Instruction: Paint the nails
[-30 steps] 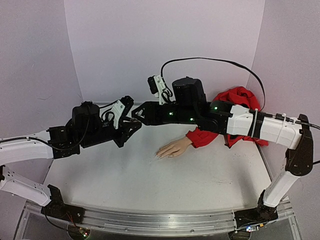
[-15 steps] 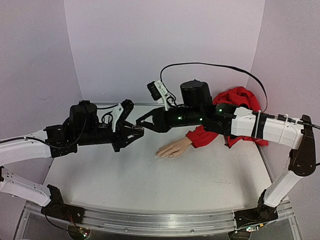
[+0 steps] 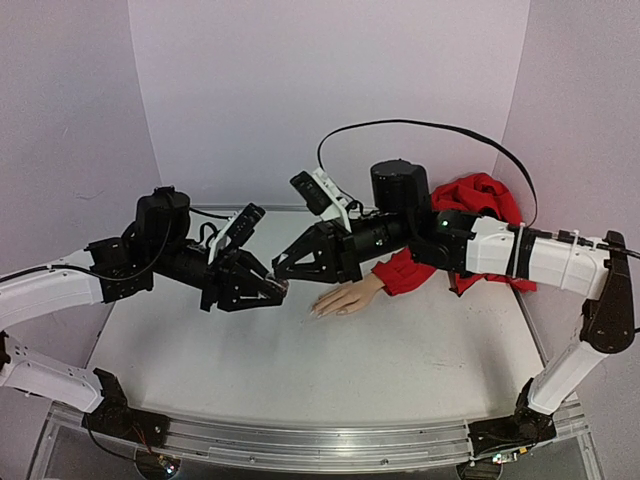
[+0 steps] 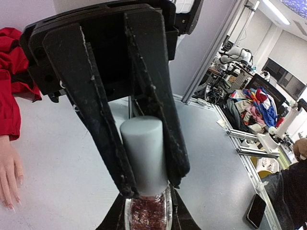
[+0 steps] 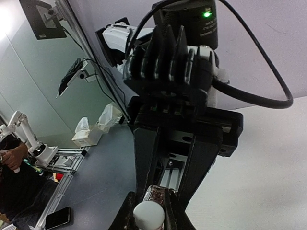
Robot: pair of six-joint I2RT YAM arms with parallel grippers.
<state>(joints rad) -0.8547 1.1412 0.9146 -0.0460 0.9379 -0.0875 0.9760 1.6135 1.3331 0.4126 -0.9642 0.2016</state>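
Above the bench (image 3: 300, 370), near its middle, the two arms are meeting tip to tip over a small bottle (image 4: 146, 213) of glittery red polish. The left hand (image 3: 278, 289) is pinching the glass body from below, and the right hand (image 3: 282, 271) is pressing its fingers (image 4: 103, 129) against both sides of the white cap (image 4: 144, 153). The cap is sitting on the bottle, so the step in hand is probably unscrewing it to free the brush.

The mannequin hand (image 3: 345, 298) is lying flat on the bench, just right of the joined grip and lower than it. Its long axis is running from the red sleeve (image 3: 405, 275) on the right toward the fingertips on the left, so the nails (image 3: 316, 310) are pointing at the two grippers. In the left wrist view they are showing only as small pale tips at the frame's edge.

The right hand, which is holding the cap, is reaching in over the sleeve side. Its coming move looks like a short drop and a slight pull back to the right along the fingers.
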